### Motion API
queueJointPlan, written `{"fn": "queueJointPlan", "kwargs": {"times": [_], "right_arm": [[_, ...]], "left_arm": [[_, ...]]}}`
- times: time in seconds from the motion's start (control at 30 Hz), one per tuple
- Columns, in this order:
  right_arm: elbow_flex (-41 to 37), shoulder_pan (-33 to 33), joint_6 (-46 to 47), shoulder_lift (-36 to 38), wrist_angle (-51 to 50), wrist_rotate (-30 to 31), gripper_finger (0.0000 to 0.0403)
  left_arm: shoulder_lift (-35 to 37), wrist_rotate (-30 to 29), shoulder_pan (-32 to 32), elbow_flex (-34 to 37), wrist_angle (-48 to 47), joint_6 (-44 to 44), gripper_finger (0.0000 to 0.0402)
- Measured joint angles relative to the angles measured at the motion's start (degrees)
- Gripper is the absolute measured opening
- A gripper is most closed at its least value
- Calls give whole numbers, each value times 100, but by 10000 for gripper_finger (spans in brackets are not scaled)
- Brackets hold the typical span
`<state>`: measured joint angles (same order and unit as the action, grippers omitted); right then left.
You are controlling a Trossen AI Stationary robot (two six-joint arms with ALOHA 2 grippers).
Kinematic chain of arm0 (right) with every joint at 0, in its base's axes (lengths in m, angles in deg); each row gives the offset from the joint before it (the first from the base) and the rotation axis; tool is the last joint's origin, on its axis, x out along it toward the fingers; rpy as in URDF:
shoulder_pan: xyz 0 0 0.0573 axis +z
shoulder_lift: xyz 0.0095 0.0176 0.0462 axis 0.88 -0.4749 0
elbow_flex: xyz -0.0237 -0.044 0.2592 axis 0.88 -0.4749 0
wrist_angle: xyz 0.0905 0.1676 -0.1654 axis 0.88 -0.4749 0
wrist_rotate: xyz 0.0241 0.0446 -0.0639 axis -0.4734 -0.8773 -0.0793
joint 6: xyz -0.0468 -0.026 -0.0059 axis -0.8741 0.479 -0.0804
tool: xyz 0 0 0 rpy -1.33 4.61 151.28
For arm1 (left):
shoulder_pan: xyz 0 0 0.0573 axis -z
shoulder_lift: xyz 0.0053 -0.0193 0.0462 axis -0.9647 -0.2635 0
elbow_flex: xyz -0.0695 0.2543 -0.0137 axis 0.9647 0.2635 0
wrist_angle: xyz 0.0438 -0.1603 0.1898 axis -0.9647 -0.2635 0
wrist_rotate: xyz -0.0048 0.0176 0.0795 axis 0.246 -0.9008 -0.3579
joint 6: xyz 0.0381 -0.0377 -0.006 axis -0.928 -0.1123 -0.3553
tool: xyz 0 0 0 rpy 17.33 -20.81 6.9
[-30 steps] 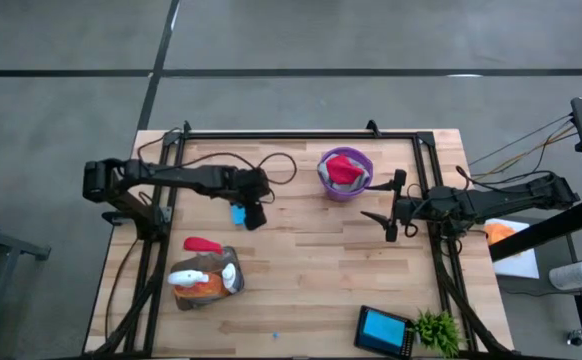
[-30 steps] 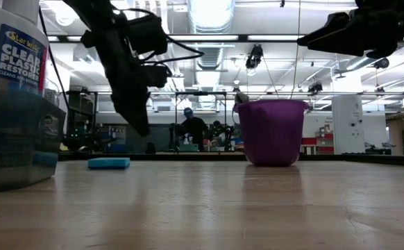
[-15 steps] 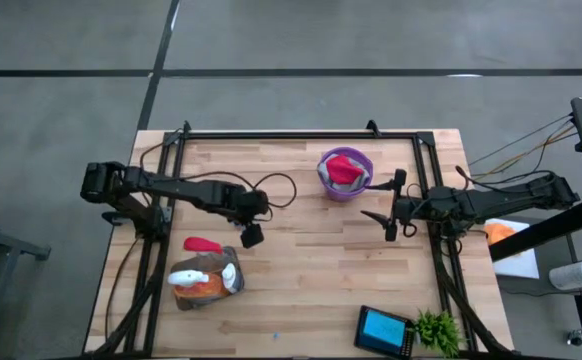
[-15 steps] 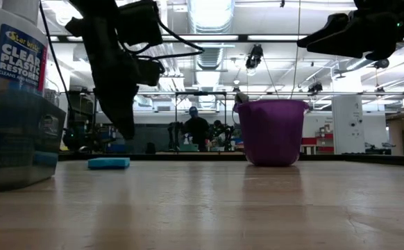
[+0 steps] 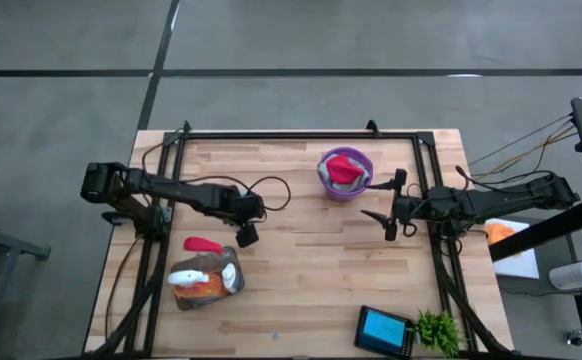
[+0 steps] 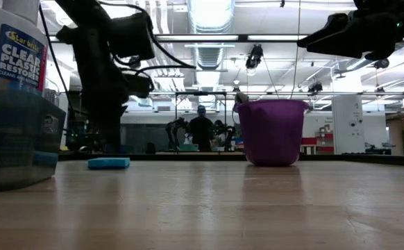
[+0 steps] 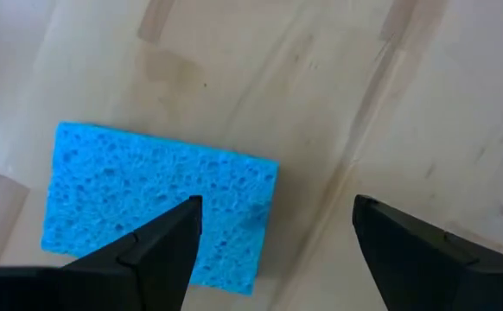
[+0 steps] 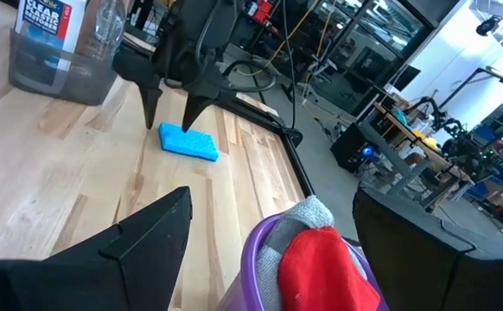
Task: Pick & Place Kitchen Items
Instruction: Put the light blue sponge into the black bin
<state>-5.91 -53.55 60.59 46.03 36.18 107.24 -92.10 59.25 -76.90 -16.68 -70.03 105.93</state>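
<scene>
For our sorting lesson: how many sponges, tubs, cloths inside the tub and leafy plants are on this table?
Sponges: 1, the blue sponge
Tubs: 1, the purple tub
Cloths in the tub: 2, the red cloth and the grey cloth
Leafy plants: 1, the green plant
Total: 5

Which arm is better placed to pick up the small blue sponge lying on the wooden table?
Left. The left gripper hangs open right above the small blue rectangular sponge. The right gripper waits open across the table, beside the purple bucket.
</scene>
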Motion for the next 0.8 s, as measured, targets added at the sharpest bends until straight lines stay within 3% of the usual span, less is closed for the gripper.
{"fn": "queueJointPlan", "kwargs": {"times": [0.37, 0.5, 0.63, 0.8], "right_arm": [[0, 2, 0, 22, 4, 57, 313], [0, 0, 0, 22, 4, 127, 313], [0, 1, -17, 22, 6, 128, 313], [2, 0, -20, 22, 2, 129, 313]], "left_arm": [[-894, -75, 3, 15, 176, -144, 302], [-886, -201, 9, 6, 168, -154, 291], [-791, -279, 13, -121, 77, -122, 237], [-803, -565, -20, -200, 125, -108, 126]]}}
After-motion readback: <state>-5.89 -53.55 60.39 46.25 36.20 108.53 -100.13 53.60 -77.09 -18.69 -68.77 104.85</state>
